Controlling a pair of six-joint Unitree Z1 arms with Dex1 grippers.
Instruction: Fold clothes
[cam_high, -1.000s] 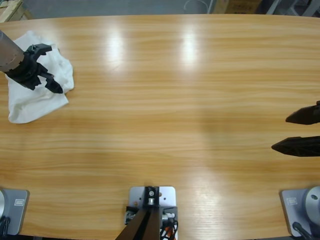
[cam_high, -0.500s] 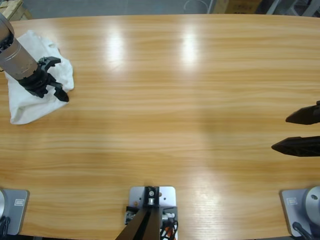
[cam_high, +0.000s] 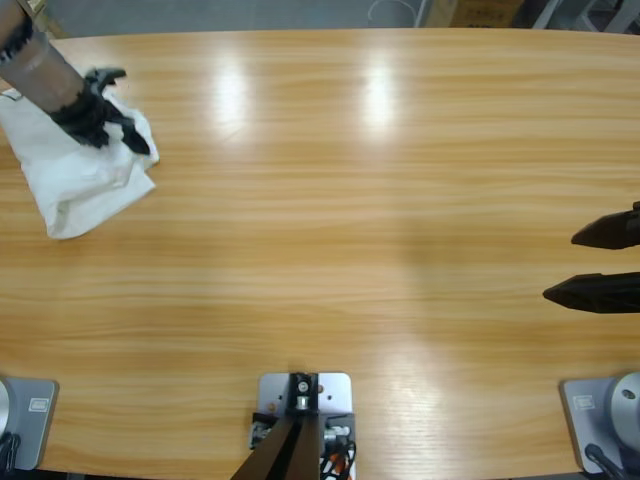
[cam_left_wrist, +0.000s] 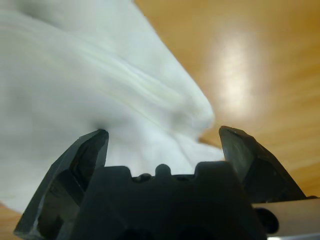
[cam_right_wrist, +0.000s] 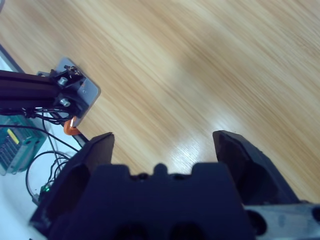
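Right end effector (cam_high: 590, 262): jaws spread wide, empty, over bare desk (cam_high: 350, 200) at the near right edge. T-shirt (cam_high: 75, 180): bunched at the far left corner. Left end effector (cam_left_wrist: 162, 142): jaws apart, at the cloth, nothing clamped. Fabric is probably light, limp and prone to sagging; grip a hem or shoulder edge.

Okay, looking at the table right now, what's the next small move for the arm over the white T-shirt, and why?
Probably lower the left gripper a little and close on the cloth. Its jaws stand open over the right edge of the bunched white T-shirt, with fabric filling the space between them in the left wrist view. The right gripper sits open at the table's right edge, so it likely can't help yet.
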